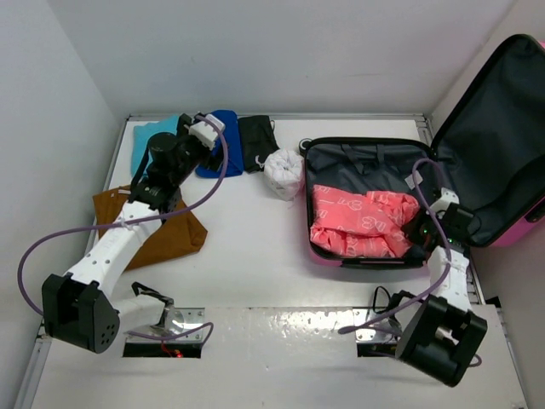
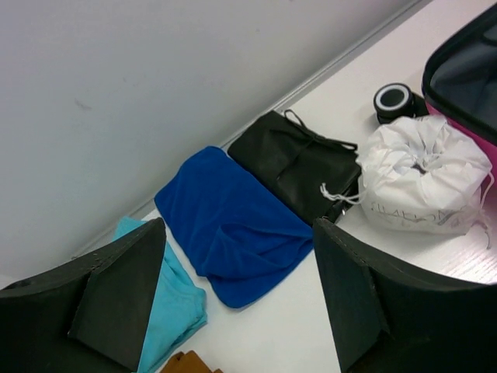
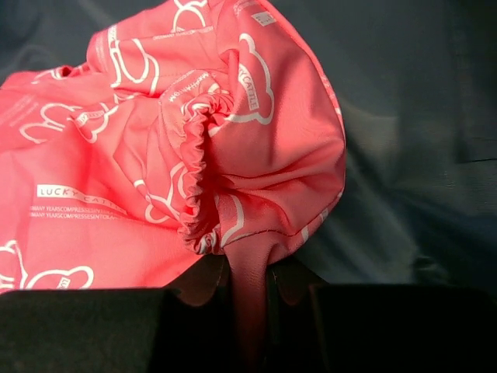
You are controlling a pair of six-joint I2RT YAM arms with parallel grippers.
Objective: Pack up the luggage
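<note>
The right jaws are clamped on a pinch of thin fabric by the gathered cuff of a coral garment printed with white cartoon outlines. The garment's bulk spreads ahead of and to the left of them. Beneath and beyond the garment lies the dark grey lining of the luggage [image 1: 498, 128]. This pink hard-shell case lies open around these jaws, its lid raised to their far right.

The left jaws stand wide and hold nothing. Directly below the gap between them lies a folded blue cloth [image 2: 233, 225]. A teal cloth [image 2: 167, 299] shows under the left-hand jaw. A black drawstring pouch [image 2: 299, 167] lies just past the blue cloth. Further right sit a white drawstring bag [image 2: 423, 183] and a small round black item [image 2: 394, 99], both close to the luggage's rim. A brown garment [image 1: 170, 234] lies on the tabletop [image 1: 255, 247] behind these jaws, towards the arm's base.

The luggage looks stiff, smooth and probably light, so its shell would likely slide if pushed. Its lid rim seems the best place to take hold for closing it. The 2 bags and the cloths look limp. A pinch on a fold or a gathered neck should carry them, though they will sag and may snag on the case's rim.
</note>
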